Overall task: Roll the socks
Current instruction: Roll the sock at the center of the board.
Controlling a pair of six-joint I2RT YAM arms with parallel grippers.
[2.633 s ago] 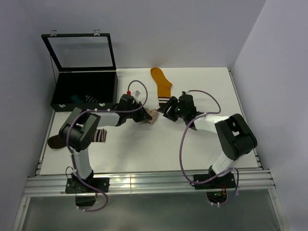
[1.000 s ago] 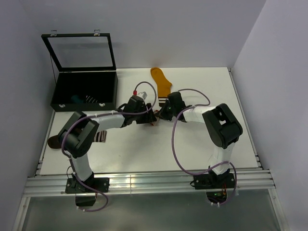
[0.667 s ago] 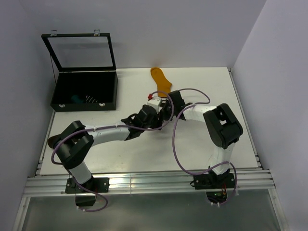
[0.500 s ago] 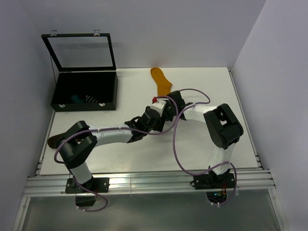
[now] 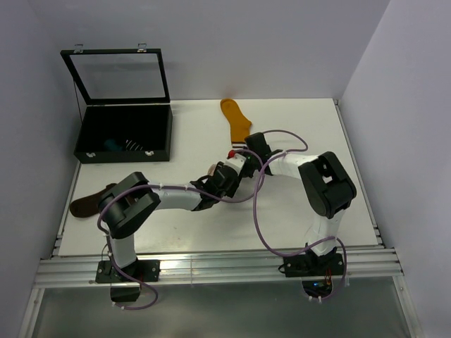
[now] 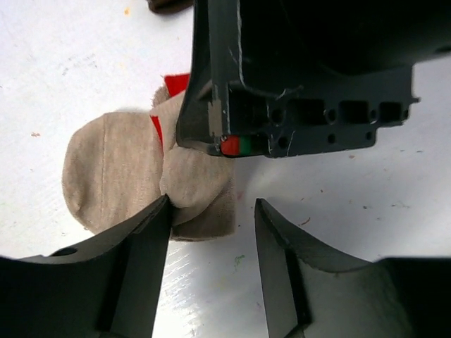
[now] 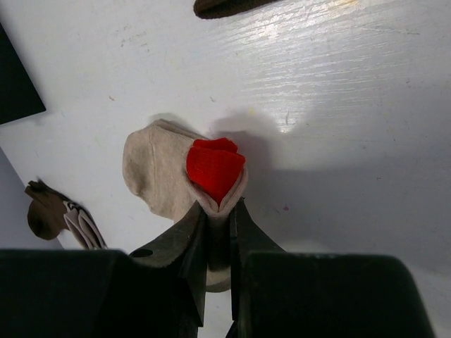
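Since the first frame the L arm has swung off the case side and now reaches across to mid-table. This leaves the brown sock (image 5: 88,204) uncovered near the L edge. The R gripper has also shifted a bit toward the L arm, so both wrists now meet just below the mustard sock (image 5: 237,121).

R gripper (image 7: 218,218): fingers narrow, pinched on the beige sock (image 7: 155,169) at its folded part. The red end pokes up just ahead of the tips.

L gripper (image 6: 213,208): jaws apart w/ a clear gap. One finger (image 6: 134,246) touches the sock's rolled lump and the other stands off it over bare table (image 5: 211,225), so it has no clamp on the sock. In the L wrist view the R gripper's black body sits right above the sock, facing the L gripper.

The beige sock lies on the table betw. the two grippers, near centre. It is partly bunched, w/ a flat rounded flap spread to one side.

The mustard sock lies flat toward the back edge, its cuff end close to the R wrist. The black case (image 5: 120,156) sits at back L, lid up, w/ some striped fabric inside; can't make out more in there.
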